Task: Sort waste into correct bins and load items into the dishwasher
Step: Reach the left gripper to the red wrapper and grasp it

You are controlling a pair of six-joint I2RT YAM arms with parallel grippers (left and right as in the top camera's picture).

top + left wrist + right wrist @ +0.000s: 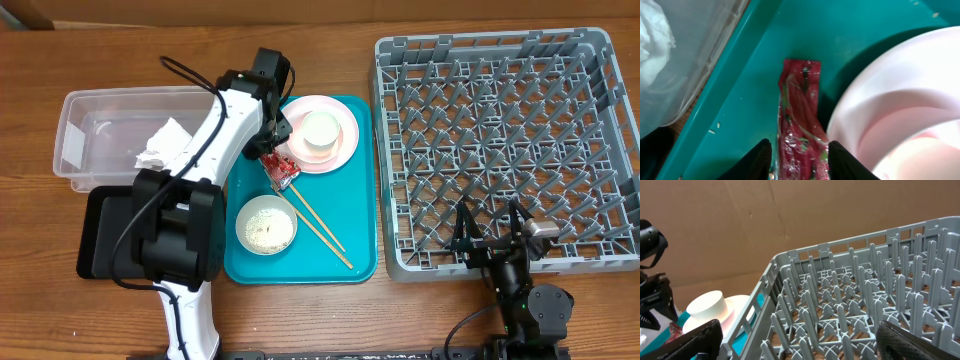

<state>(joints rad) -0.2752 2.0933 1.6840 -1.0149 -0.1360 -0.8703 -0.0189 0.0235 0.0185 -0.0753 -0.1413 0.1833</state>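
On my screen the wrapper (799,125) is red, streaked with green under a glossy film. The tray (755,75) is teal, the plate (348,146) pale pink, the cup (320,133) white. The rack (480,42) is grey, a grid of pegs. The table (40,300) is brown woodgrain.

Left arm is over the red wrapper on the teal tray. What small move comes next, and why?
Probably close the jaws fully, then lift: the left gripper straddles the red wrapper, lying flat on the teal tray beside the pink plate, and a firm pinch isn't evident.
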